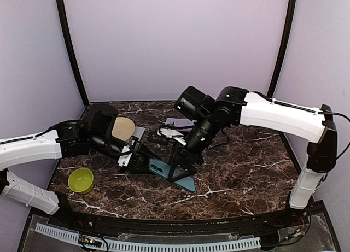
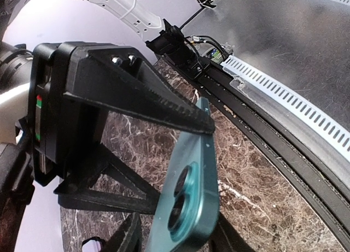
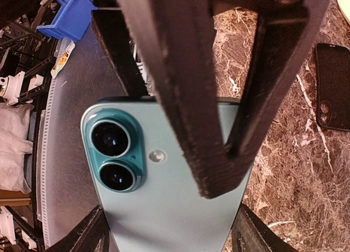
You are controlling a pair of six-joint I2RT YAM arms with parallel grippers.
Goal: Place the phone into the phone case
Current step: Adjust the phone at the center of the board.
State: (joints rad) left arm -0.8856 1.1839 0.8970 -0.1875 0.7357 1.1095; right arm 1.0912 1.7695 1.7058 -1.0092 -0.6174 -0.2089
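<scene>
Phone (image 3: pixel 164 208), likely stiff and slick: your right tool (image 1: pixel 180 170) clamps its long edges; whether the left tool (image 1: pixel 146 159) grips, you cannot tell.

You are getting your widest opening over the bare table (image 1: pixel 251 170) right of centre. A narrower strip is running along the near edge between the green bowl (image 1: pixel 81 180) and the phone (image 3: pixel 164 208). The left gripper (image 1: pixel 143 156) and right gripper (image 1: pixel 180 165) are crowding each other around that phone mid-table. The phone case (image 3: pixel 332 88) is lying flat, apart from it. A tan disc (image 1: pixel 121 129) is blocking the back-left.
</scene>
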